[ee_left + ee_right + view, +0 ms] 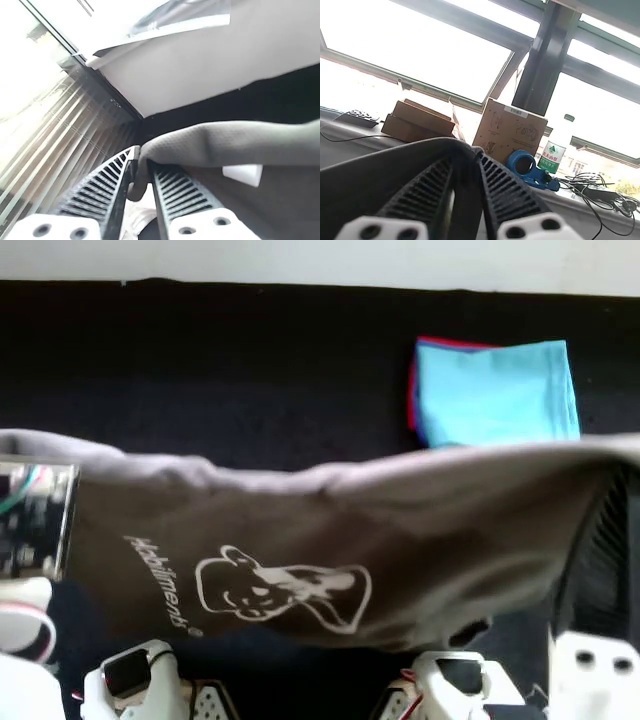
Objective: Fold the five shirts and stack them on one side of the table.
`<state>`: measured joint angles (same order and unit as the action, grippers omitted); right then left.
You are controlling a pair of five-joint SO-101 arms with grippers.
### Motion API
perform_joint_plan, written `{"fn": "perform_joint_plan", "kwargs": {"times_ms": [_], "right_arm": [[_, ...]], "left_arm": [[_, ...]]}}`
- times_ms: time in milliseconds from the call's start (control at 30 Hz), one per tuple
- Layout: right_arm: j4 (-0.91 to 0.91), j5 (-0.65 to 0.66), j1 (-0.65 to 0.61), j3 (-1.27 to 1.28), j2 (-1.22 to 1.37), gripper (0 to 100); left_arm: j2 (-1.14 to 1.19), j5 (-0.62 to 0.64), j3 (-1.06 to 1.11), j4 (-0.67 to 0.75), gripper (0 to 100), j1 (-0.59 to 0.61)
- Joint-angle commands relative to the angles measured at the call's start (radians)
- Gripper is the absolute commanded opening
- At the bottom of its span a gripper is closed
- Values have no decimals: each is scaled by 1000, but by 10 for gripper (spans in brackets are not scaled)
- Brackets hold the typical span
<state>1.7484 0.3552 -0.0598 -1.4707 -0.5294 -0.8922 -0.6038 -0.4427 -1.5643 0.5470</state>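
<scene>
A grey shirt (330, 540) with a white cartoon print hangs stretched across the front of the table, held up off the black cloth by both arms. My left gripper (141, 157) is shut on one edge of the grey shirt (225, 145), its ribbed fingers (175, 187) pinching the fabric. My right gripper (466, 162) is shut on the other end of the grey shirt (380, 175), raised and facing the windows. At the back right of the table lies a folded light blue shirt (495, 390) on top of a red one (412, 390).
The black table cloth (200, 370) stretches behind the hanging shirt. Both arm bases (140, 680) stand at the front edge. Cardboard boxes (510, 130), a blue tool and a bottle sit on a window sill in the right wrist view.
</scene>
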Motion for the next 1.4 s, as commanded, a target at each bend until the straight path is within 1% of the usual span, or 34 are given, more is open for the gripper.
{"fn": "perform_joint_plan", "kwargs": {"times_ms": [0, 200, 267, 333, 433, 500, 567, 667, 767, 867, 967, 1133, 1200, 1367], "right_arm": [[-21, 6, 13, 1, -18, 5], [-25, 5, 13, 15, 24, 5], [-25, 3, 10, 61, 81, 5], [-27, -15, 5, 114, 153, 5], [-82, -66, -25, 183, 288, 5], [-154, -72, -30, 222, 390, 5], [-248, -72, -30, 249, 496, 5], [-361, -72, -30, 257, 633, 5], [-397, -72, -30, 255, 707, 5], [-387, -72, -30, 265, 730, 5], [-344, -72, -30, 266, 773, 5], [-252, -72, -30, 266, 894, 5], [-200, -72, -44, 265, 958, 5], [-79, -74, -79, 257, 1095, 5]], "left_arm": [[7, 32, -51, -28, 9, 2], [18, 35, -39, -66, 9, 2], [53, 31, 36, -64, 9, 2], [117, 31, 130, -37, 9, 2], [242, 34, 217, 52, 9, 2], [323, 35, 217, 114, 9, 1], [395, 35, 213, 163, 9, -30], [509, 35, 143, 178, 9, -64], [613, 35, 2, 160, 9, -82], [708, 34, -122, 107, 9, -85], [803, 31, -173, 101, 9, -85], [964, 31, -202, 103, 9, -88], [1040, 31, -197, 92, 9, -107], [1205, 31, -202, 12, 9, -143]]}}
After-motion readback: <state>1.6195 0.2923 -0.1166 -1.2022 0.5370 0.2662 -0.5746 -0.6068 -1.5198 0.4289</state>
